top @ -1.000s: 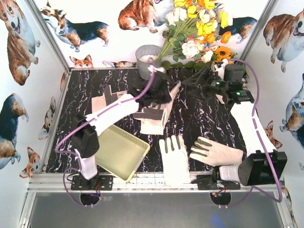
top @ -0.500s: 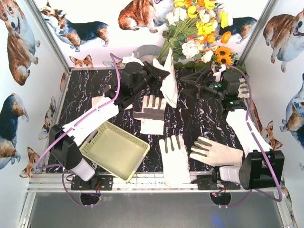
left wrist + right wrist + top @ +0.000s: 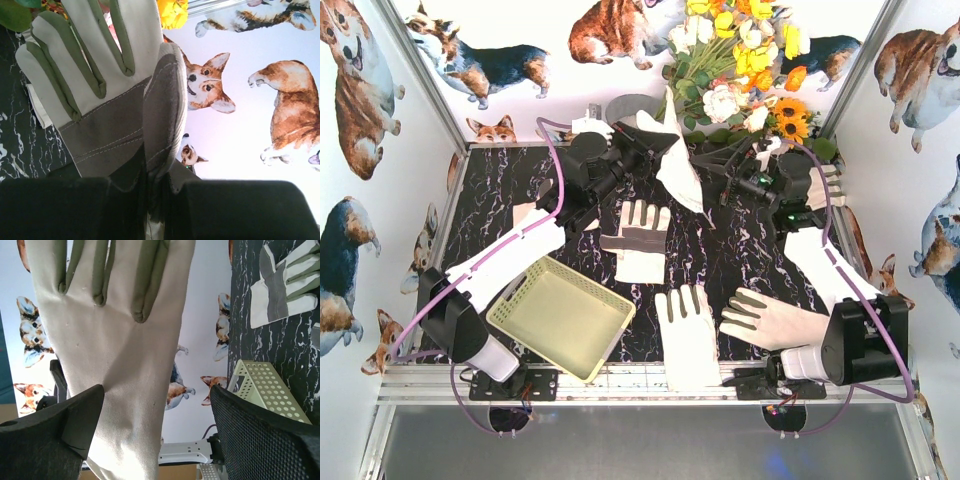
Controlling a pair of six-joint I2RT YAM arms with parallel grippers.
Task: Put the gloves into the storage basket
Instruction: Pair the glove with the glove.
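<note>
A: Top external view: what is held?
B: One glove [image 3: 678,170] is pinched in the closed left gripper [image 3: 645,142] and held aloft, well beyond the storage basket [image 3: 563,316], towards its far right.
A: And the right gripper [image 3: 155,410]?
B: Its jaws are spread wide on either side of that glove; no grip is seen.
</note>
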